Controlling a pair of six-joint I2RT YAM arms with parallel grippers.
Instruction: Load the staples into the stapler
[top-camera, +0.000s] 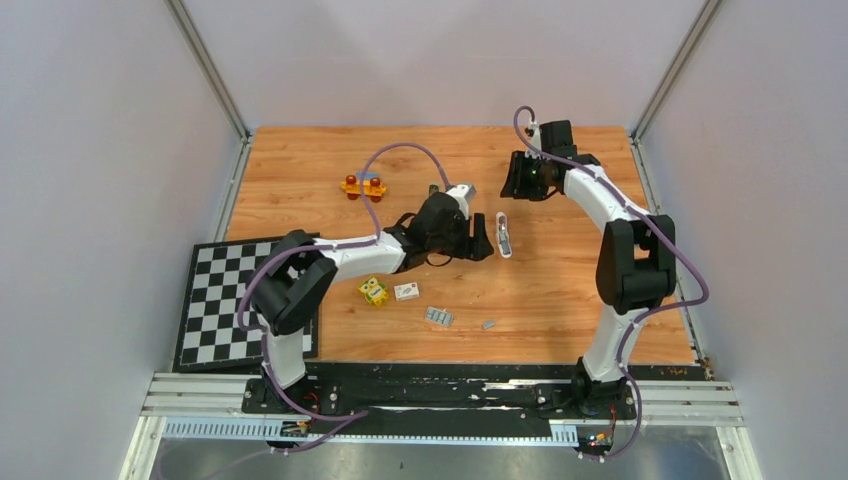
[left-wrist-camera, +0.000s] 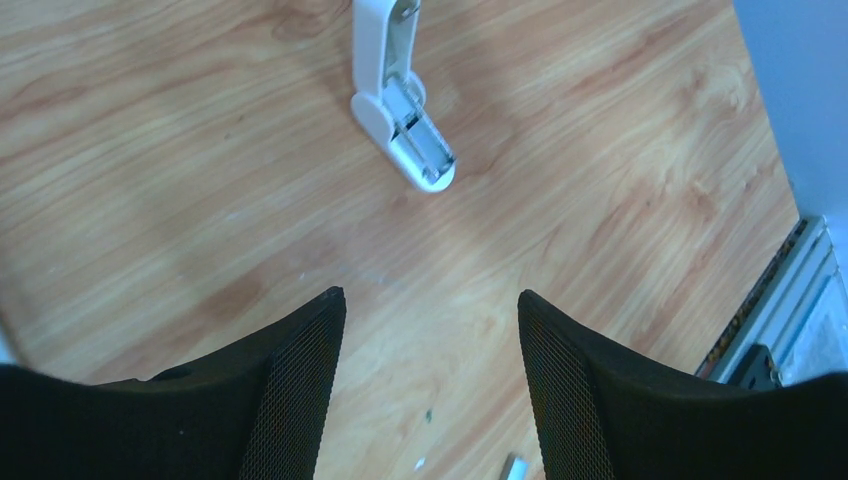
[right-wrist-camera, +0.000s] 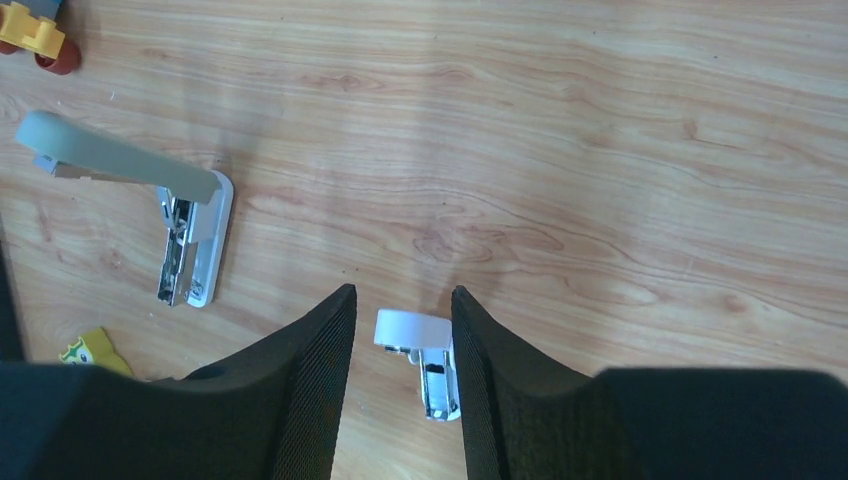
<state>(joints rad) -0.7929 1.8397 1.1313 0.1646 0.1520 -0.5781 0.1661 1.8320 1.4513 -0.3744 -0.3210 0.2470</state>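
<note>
A white stapler (top-camera: 503, 235) lies open on the wooden table, lid swung back and metal channel bare; it also shows in the left wrist view (left-wrist-camera: 400, 100). My left gripper (top-camera: 484, 245) is open and empty just left of it (left-wrist-camera: 432, 300). My right gripper (top-camera: 521, 185) hovers behind the stapler, open and empty (right-wrist-camera: 400, 295); the stapler (right-wrist-camera: 428, 365) shows between its fingers, lying on the table. A strip of staples (top-camera: 438, 316) and a smaller piece (top-camera: 489, 324) lie nearer the front, away from both grippers.
A second, grey-lidded stapler (right-wrist-camera: 150, 200) stands open to the left. A small white box (top-camera: 406, 291) and a yellow cube (top-camera: 374, 291) lie by the left forearm. A toy car (top-camera: 364, 186) sits at the back, a chessboard (top-camera: 215, 300) at the left.
</note>
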